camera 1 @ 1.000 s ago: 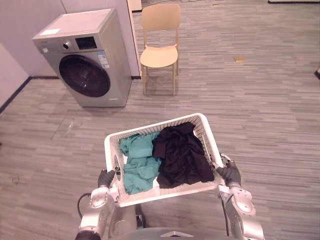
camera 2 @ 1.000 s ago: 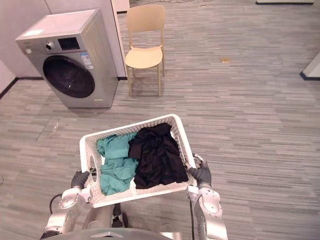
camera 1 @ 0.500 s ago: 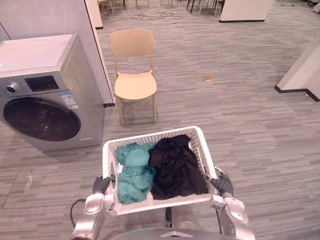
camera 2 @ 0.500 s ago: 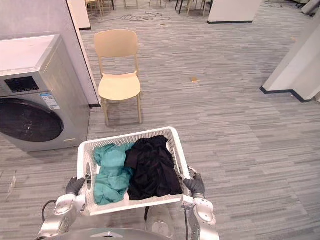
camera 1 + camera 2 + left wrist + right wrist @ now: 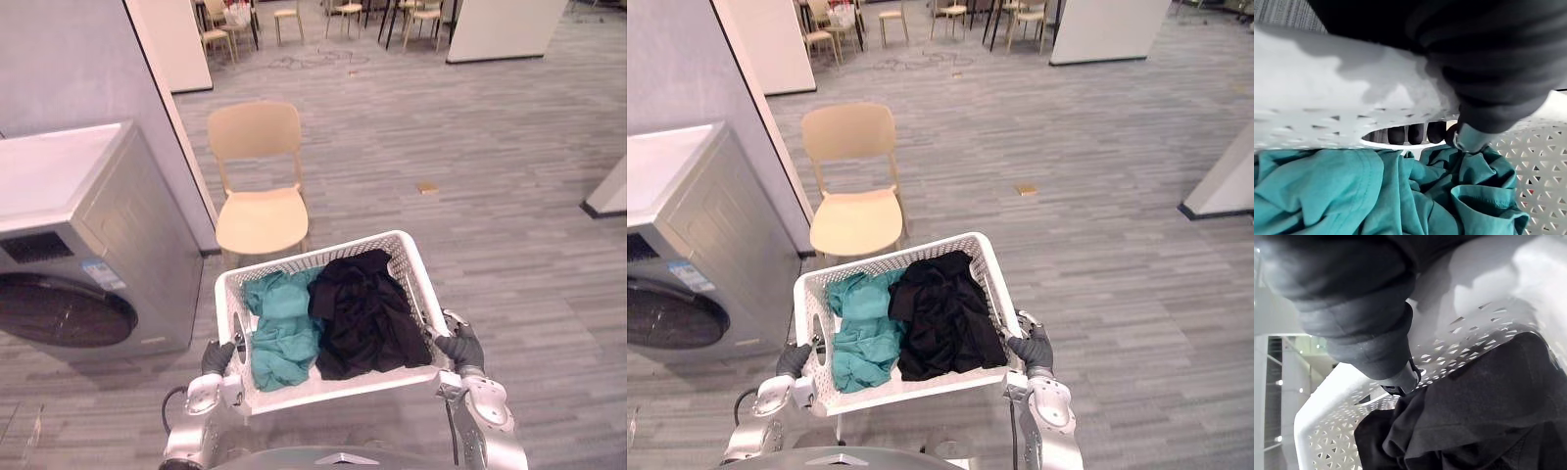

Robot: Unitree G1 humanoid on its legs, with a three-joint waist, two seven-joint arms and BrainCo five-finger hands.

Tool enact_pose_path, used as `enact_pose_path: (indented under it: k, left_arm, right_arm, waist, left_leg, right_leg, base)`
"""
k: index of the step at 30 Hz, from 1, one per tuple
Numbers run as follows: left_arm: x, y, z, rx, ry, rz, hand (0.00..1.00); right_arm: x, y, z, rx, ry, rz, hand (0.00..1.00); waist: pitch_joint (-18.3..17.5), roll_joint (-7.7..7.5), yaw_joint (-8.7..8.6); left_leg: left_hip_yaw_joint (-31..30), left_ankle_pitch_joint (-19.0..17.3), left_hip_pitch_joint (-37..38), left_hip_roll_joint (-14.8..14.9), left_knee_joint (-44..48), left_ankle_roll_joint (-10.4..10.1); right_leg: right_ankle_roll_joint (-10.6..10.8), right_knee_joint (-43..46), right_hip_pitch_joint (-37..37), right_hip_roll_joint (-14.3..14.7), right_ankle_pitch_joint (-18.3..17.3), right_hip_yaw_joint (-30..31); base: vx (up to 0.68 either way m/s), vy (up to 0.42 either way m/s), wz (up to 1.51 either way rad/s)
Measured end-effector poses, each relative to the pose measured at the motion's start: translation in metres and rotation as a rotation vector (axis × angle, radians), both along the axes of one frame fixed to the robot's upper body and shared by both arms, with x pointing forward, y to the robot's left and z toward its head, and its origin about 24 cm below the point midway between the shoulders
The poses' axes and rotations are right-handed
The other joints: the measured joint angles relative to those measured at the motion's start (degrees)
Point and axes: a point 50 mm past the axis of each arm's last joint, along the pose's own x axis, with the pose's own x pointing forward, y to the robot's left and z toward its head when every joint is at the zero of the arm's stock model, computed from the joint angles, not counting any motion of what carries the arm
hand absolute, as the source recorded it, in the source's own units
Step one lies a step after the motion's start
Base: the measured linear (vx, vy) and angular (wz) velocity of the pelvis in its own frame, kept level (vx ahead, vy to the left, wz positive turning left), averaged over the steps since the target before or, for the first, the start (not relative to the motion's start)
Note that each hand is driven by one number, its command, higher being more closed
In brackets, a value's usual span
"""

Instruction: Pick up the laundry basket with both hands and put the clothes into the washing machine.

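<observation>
A white laundry basket is held up in front of me, with a teal garment in its left half and a black garment in its right half. My left hand grips the basket's left end. In the left wrist view its dark fingertips curl through the handle slot above the teal cloth. My right hand is shut on the right end, close to the black garment. The grey washing machine stands at the left, its round door closed.
A light wooden chair stands just beyond the basket, beside the washer and a white wall panel. More chairs stand far back. A white wall corner juts in at the right. Grey plank floor stretches ahead and right.
The whole view has shifted: the washing machine now lies at the left edge and more of the far room shows. The basket stays held in both hands.
</observation>
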Motion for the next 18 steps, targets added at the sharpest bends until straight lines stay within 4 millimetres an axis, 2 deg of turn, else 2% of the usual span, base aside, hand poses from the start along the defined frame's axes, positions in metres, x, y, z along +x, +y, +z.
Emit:
enact_pose_path:
  k: [1,2,3,4,5,6,7,8,9,10,12,13,14,15,16,18]
  left_arm:
    - [0.0,0.001,0.0,-0.003,-0.003,0.011,1.0]
    - [-0.001,0.006,0.0,0.005,-0.004,0.021,1.0]
    - [-0.002,0.009,0.0,0.014,-0.001,0.02,1.0]
    - [-0.002,0.008,0.0,0.014,-0.002,0.018,1.0]
    - [-0.003,0.009,-0.001,0.016,0.005,0.019,1.0]
    - [-0.003,0.009,-0.002,0.016,0.01,0.019,1.0]
    - [-0.006,0.01,-0.006,0.019,0.029,0.019,1.0]
    - [-0.007,0.013,-0.009,0.026,0.045,0.024,1.0]
    - [-0.005,0.013,-0.008,0.026,0.04,0.024,1.0]
    - [-0.002,0.014,-0.006,0.029,0.032,0.022,1.0]
    - [-0.002,0.015,-0.006,0.035,0.031,0.023,1.0]
    - [0.0,0.016,-0.005,0.037,0.027,0.024,1.0]
    - [0.002,0.016,-0.004,0.038,0.022,0.024,1.0]
    - [0.006,0.021,-0.002,0.055,0.008,0.021,1.0]
    - [0.007,0.022,-0.001,0.06,0.004,0.02,1.0]
    - [0.011,0.031,0.004,0.086,-0.015,0.024,1.0]
  right_arm:
    - [0.007,0.001,0.001,0.0,-0.005,0.015,1.0]
    - [0.015,0.002,0.0,0.009,-0.006,0.028,1.0]
    - [0.021,0.004,-0.003,0.014,0.005,0.041,1.0]
    - [0.024,0.004,-0.004,0.009,0.009,0.051,1.0]
    - [0.029,0.001,-0.005,-0.004,0.02,0.062,1.0]
    - [0.031,0.002,-0.005,-0.006,0.022,0.067,1.0]
    - [0.032,0.002,-0.008,-0.006,0.036,0.073,1.0]
    - [0.034,0.006,-0.015,0.014,0.063,0.076,1.0]
    - [0.034,0.005,-0.015,0.013,0.069,0.073,1.0]
    - [0.034,0.004,-0.016,0.016,0.071,0.066,1.0]
    - [0.034,0.005,-0.016,0.022,0.068,0.071,1.0]
    - [0.034,0.005,-0.016,0.024,0.069,0.073,1.0]
    - [0.034,0.006,-0.016,0.027,0.068,0.077,1.0]
    - [0.036,0.01,-0.015,0.043,0.058,0.087,1.0]
    - [0.037,0.012,-0.015,0.05,0.052,0.088,1.0]
    - [0.037,0.02,-0.017,0.075,0.045,0.091,1.0]
  waist:
    - [-0.15,0.34,0.95]
    - [-0.03,-0.13,1.56]
    - [-0.35,-0.8,1.76]
    - [-0.36,-0.79,1.79]
    - [-0.65,-0.21,1.97]
    - [-0.74,0.08,2.22]
    - [-1.1,0.26,2.85]
    - [-2.32,-2.14,2.63]
    - [-2.5,-2.55,2.24]
    - [-2.56,-2.99,2.29]
    - [-2.54,-3.37,2.28]
    - [-2.56,-3.34,1.89]
    - [-2.54,-3.31,1.44]
    - [-2.4,-3.7,0.48]
    - [-2.32,-3.79,0.09]
    - [-1.61,-4.12,-0.08]
  left_leg:
    - [1.68,-2.34,-2.12,-1.03,-9.33,0.09]
    - [2.03,-2.67,-2.39,-4.16,-23.67,-0.44]
    - [1.71,-0.22,-1.31,-7.38,-39.15,-0.6]
    - [1.69,2.49,-0.69,-9.02,-48.36,-0.73]
    - [1.39,7.1,-0.81,-10.58,-57.06,-1.81]
    - [1.21,8.92,-0.8,-11.11,-59.06,-1.72]
    - [0.32,16.29,0.02,-12.31,-59.61,0.86]
    - [1.12,16.51,0.81,-15.46,-59.24,3.78]
    - [1.17,15.24,0.68,-16.46,-58.42,4.71]
    - [1.47,12.97,1.15,-17.96,-57.32,5.72]
    - [1.36,10.17,4.47,-20.02,-57.74,6.41]
    - [0.29,8.91,6.23,-20.71,-57.81,6.87]
    - [-0.53,8.15,7.7,-20.97,-58.2,7.2]
    - [-1.94,6.93,10.99,-21.81,-58.74,7.72]
    - [-2.5,6.83,12.05,-21.87,-58.76,7.6]
    - [-3.47,5.9,17.33,-21.2,-60.12,6.82]
  right_leg:
    - [0.31,-1.88,1.44,-0.29,-0.17,0.65]
    - [1.23,-2.89,2.64,-1.56,-0.32,1.11]
    - [2.56,-3.88,3.72,-2.95,-0.82,1.48]
    - [3.67,-4.82,4.74,-3.54,-1.09,1.58]
    - [5.85,-5.82,6.32,-3.9,-1.72,2.06]
    - [7.61,-6.15,7.18,-4.02,-2.25,2.6]
    - [10.26,-6.31,9.05,-4.96,-3.46,3.87]
    - [12.57,-6.36,10.09,-8.59,-3.36,5.54]
    - [14.43,-6.19,10.35,-9.65,-2.17,6.11]
    - [15.85,-4.65,10.33,-10.96,0.6,7.65]
    - [16.97,4.87,7.63,-12.38,4.97,9.35]
    - [17.73,13.4,4.64,-12.77,8.74,10.62]
    - [17.94,19.94,1.96,-13.03,12.19,11.95]
    - [16.47,35.67,-5.74,-13.44,12.26,14.18]
    - [15.41,38.5,-7.81,-13.59,11.31,14.12]
    - [12.69,39.06,-14.08,-15.39,6.07,11.75]
  base:
    - [0.4,0.043,-0.36]
    - [0.63,0.101,-0.32]
    - [0.59,0.116,-0.17]
    - [0.64,0.134,-0.09]
    - [0.44,0.123,-0.11]
    - [0.58,0.187,-0.26]
    - [0.61,0.201,-0.22]
    - [0.62,0.2,-0.07]
    - [0.62,0.212,0.16]
    - [0.6,0.23,0.15]
    - [0.5,0.216,0.1]
    - [0.41,0.173,0.23]
    - [0.56,0.188,0.49]
    - [0.52,0.151,0.48]
    - [0.45,0.097,0.53]
    - [0.28,0.017,0.22]
